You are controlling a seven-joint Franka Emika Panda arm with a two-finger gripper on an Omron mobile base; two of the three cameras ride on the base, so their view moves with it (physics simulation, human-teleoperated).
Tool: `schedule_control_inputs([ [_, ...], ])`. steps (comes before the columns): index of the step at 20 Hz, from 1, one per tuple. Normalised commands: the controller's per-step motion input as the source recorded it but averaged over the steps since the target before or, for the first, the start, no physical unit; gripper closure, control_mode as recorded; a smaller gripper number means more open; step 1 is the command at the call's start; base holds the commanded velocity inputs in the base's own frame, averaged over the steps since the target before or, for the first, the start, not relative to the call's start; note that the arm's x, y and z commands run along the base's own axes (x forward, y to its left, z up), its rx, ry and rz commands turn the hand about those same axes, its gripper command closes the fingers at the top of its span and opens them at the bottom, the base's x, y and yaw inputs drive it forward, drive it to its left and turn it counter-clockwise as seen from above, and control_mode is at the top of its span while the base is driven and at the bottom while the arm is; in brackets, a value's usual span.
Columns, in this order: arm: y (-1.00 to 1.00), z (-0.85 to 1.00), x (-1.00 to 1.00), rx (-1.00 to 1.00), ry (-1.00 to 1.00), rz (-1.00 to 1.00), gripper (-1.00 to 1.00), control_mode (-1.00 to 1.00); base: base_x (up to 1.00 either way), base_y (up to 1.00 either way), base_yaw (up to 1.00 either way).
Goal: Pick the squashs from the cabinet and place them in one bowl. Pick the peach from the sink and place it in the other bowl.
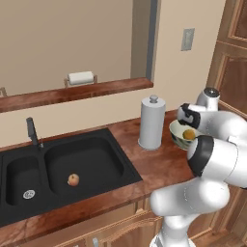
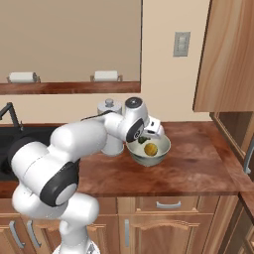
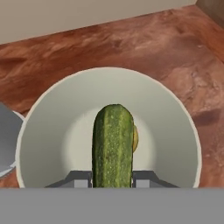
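The gripper [image 3: 112, 178] is clamped on the dark green squash [image 3: 113, 146], its two fingers pressing the vegetable's sides near its lower end in the hand view. The squash stands out straight ahead of the hand, its rounded tip pointing away from the fingers and over the middle of the pale bowl [image 3: 52, 131]. The bowl lies directly beyond the fingertips, its rim ringing the squash on every side in that view.

Just behind the green squash, on its right side as the hand sees it, a sliver of the yellow squash [image 3: 135, 138] peeks out; it sits inside the bowl. In the right base view the yellow squash [image 2: 151, 149] rests in the pale bowl [image 2: 149, 159] just below the hand, and the green one [image 2: 142, 140] shows as a small dark shape between hand and bowl. Whether its tip touches the bowl floor is hard to judge from these angles.

The bowl stands on the reddish-brown counter [image 3: 131, 43], which stretches beyond the hand. A paper towel roll [image 1: 151, 122] on its stand is just beside the bowl, to the hand's left, and its grey base edges into the hand view.

The peach [image 1: 73, 180] lies well apart from the hand, on the floor of the larger basin of the black sink [image 1: 120, 166].
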Motion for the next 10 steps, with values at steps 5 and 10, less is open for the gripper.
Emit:
schedule_control_inputs([
  [5, -0.01, 0.00, 0.07, 0.00, 0.00, 0.00, 1.00, -1.00, 0.00, 0.00, 0.00],
  [10, 0.00, -0.08, 0.00, 0.00, 0.00, 0.00, 1.00, -1.00, 0.00, 0.00, 0.00],
])
